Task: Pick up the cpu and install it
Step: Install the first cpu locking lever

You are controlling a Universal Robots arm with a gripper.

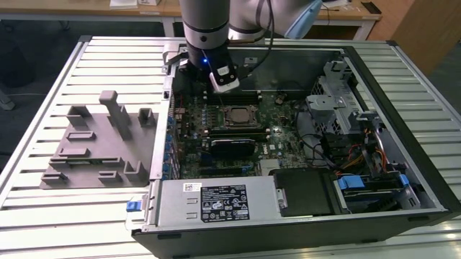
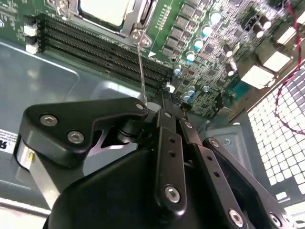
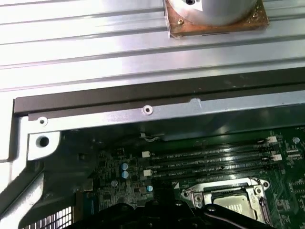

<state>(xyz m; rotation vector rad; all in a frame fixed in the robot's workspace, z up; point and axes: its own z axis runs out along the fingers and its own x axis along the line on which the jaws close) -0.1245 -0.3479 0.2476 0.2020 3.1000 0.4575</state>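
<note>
Exterior view: gripper (image 1: 224,86) hangs at 11 o'clock of cpu (image 1: 237,115), which sits in the board socket. Both wrist views: cpu (image 2: 106,10) (image 3: 234,206) seated; can't tell finger state. Prob. light, stiff, fragile; hold by edges.

Grey arm (image 1: 207,24) reaching down from the far edge of the exterior view, wrist vertical with a blue light lit, gripper (image 1: 222,89) pointing downward, black linkages and screws of the gripper (image 2: 167,143) close up in the second wrist view
</note>
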